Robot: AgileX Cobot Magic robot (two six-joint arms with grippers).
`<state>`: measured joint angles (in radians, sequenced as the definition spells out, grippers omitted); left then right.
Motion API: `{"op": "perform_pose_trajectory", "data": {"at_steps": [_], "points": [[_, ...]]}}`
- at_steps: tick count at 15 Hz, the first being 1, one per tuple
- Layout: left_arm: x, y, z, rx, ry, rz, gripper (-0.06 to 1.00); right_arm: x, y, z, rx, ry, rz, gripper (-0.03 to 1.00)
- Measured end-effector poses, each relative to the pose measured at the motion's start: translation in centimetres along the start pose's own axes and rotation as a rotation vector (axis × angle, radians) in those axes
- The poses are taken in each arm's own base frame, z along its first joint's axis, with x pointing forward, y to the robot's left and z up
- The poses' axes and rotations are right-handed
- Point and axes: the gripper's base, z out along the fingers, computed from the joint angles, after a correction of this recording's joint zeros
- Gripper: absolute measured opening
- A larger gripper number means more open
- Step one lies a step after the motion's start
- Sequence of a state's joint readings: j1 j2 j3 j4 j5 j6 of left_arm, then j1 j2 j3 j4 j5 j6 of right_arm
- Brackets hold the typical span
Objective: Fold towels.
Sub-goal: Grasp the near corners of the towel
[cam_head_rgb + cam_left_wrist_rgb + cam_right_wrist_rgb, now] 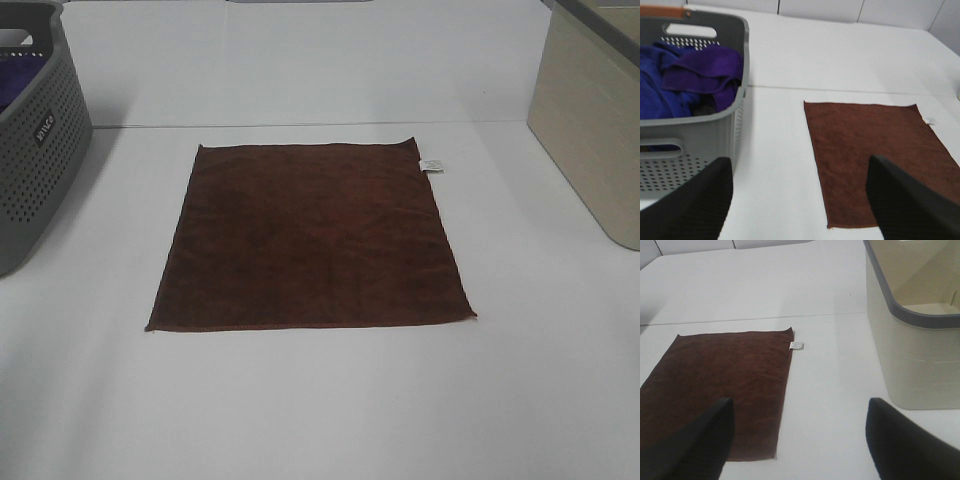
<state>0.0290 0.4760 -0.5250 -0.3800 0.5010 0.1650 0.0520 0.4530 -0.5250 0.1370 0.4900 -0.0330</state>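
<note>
The towel [310, 240] lies flat on the table [320, 410], its tag [432, 165] at the far right corner. The left tool [800, 197] and right tool [799, 440] gape wide and empty, seemingly hovering off its near corners. Each should pinch a near corner at the hem, then lift evenly toward the far edge.

Left end effector [799, 167]: two dark, textured fingers [690, 205] spread wide, nothing between them. Right end effector [801, 407]: likewise parted and empty, angled downward.

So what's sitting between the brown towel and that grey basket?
Nothing: only bare white table separates towel and basket, shown in the left wrist view.
</note>
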Motion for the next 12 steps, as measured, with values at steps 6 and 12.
{"op": "perform_pose_trajectory", "data": {"at_steps": [6,12], "points": [[2.3,0.9,10.8,0.093,0.381,-0.12,0.71,-2.8,0.5,11.0,-0.044,0.345,-0.046,0.7],[5.4,0.3,19.6,0.169,0.602,-0.24,0.71,-1.5,0.9,21.2,-0.093,0.629,0.101,0.7]]}}
